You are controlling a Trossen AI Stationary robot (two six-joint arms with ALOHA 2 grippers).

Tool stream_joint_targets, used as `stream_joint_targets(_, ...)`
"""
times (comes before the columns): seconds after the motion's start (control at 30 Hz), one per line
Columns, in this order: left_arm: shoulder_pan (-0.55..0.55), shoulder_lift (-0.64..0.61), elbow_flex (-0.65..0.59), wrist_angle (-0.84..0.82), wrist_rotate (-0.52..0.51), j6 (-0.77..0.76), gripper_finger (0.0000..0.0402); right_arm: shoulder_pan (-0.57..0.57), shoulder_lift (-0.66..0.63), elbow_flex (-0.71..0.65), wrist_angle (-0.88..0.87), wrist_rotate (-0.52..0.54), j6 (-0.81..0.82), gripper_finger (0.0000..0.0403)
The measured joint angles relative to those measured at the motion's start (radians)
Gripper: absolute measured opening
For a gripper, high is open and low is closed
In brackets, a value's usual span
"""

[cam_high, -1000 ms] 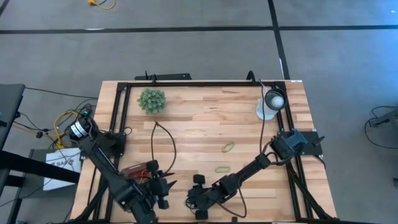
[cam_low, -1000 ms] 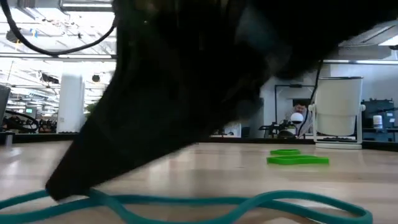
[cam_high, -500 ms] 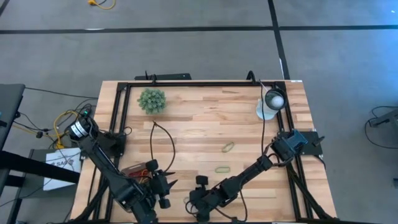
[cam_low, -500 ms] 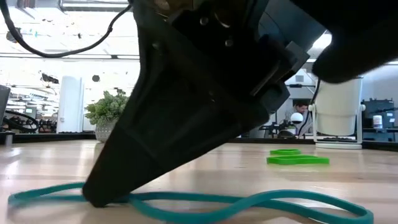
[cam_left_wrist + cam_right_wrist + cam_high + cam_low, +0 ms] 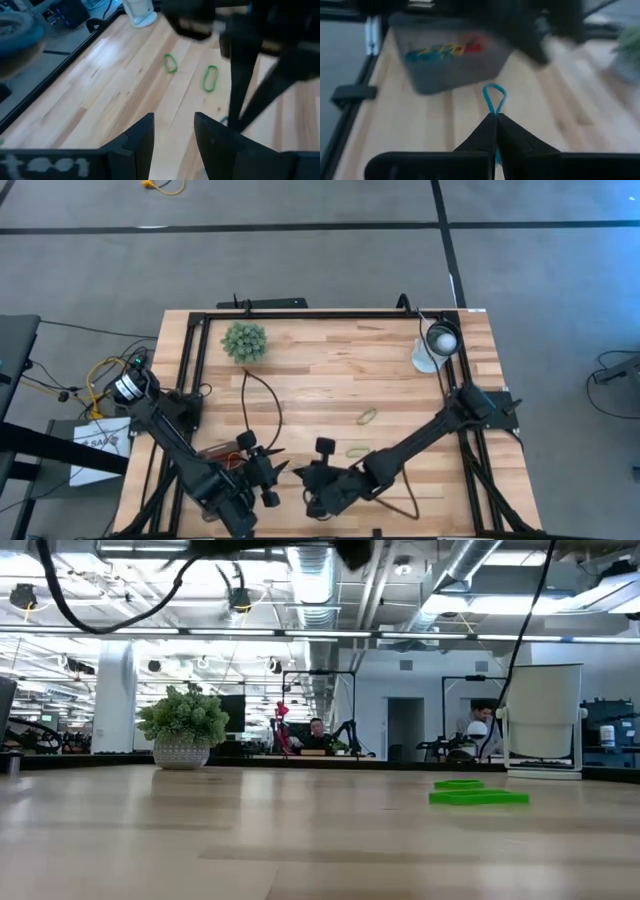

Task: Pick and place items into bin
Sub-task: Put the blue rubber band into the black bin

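Right gripper [image 5: 496,116], clamped shut on thin teal rubber-band loop [image 5: 494,98], may drop it short of dark grey translucent plastic bin [image 5: 451,67] if the loop slips.

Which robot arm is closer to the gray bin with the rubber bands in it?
Left. The left tool hangs open right beside the bin. The right tool, shut on a teal band, is a bit farther across the table.

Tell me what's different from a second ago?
The right gripper shut on the blue band and lifted it off the table toward the bin. The left gripper stayed open; the two green bands stayed put.
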Motion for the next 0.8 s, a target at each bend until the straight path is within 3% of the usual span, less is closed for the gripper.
stream_joint_targets(0.17,0.02,0.0,0.0,0.0,0.016,0.002,0.013,-0.016,-0.061,-0.001,0.025,0.023,-0.073,0.0002)
stream_joint_targets(0.57,0.035,0.001,0.0,-0.001,0.018,0.029,0.013,-0.049,-0.055,-0.001,0.025,0.021,-0.103,0.0001)
stream_joint_targets(0.8,0.035,0.001,0.0,-0.001,0.019,0.031,0.013,-0.066,-0.055,-0.001,-0.148,0.031,0.033,0.0)
